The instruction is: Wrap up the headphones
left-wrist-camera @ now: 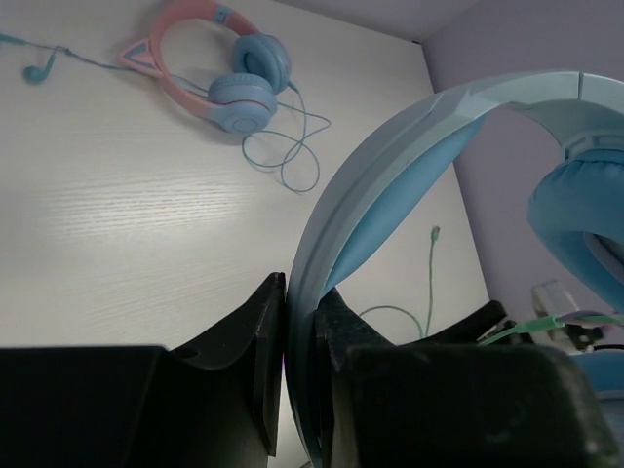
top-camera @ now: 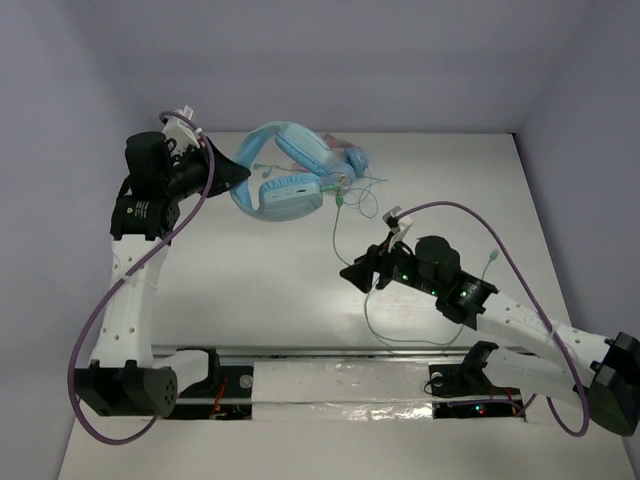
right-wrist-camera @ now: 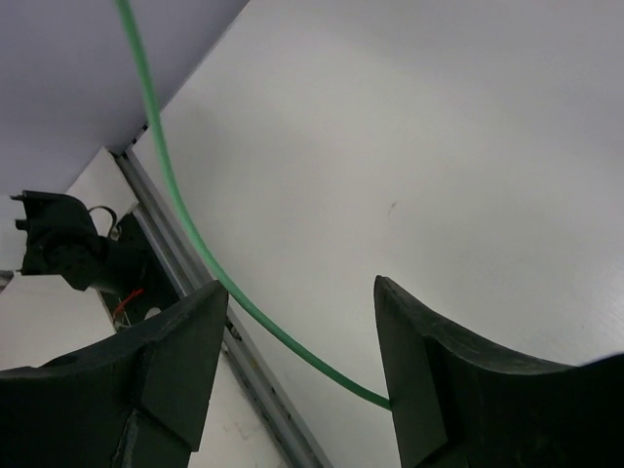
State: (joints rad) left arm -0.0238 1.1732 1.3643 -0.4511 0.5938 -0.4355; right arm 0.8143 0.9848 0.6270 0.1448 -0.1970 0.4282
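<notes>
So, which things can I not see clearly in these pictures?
- Top view: the pink headphones lie mostly hidden behind the blue headphones.
- Top view: the cable is too thin to follow where it passes the right gripper.
- Right wrist view: the cable leaves the frame at the top edge.
- Left wrist view: the left gripper covers the clamped part of the headband.

Matt plastic headphones (left-wrist-camera: 390, 185) with padded cups; faintly wood-grained white table (left-wrist-camera: 127, 214).
</notes>
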